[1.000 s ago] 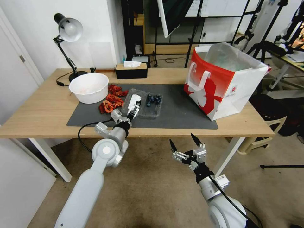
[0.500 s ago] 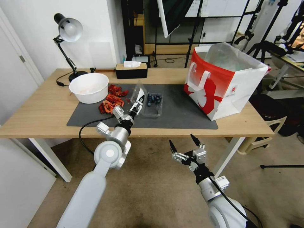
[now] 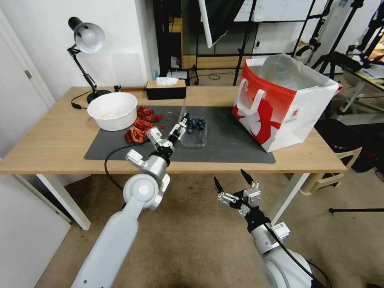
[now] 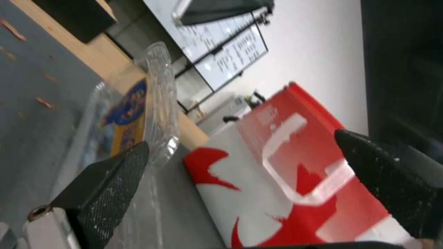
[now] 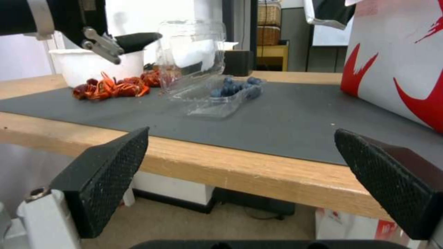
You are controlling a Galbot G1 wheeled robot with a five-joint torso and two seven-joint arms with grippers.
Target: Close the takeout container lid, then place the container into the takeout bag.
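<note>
Lid (image 3: 184, 109) upright against left hand (image 3: 182, 125)

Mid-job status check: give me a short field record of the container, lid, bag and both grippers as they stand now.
takeout container: on the dark mat, blueberries in the tray half
lid: raised roughly upright over the hinge, not yet shut
left gripper: open, at the lid, one finger against its outer face
right gripper: open, held in front of the table's front edge, away from the container
takeout bag: upright on the table's right end, mouth open
white bowl: on the mat's left end
</note>
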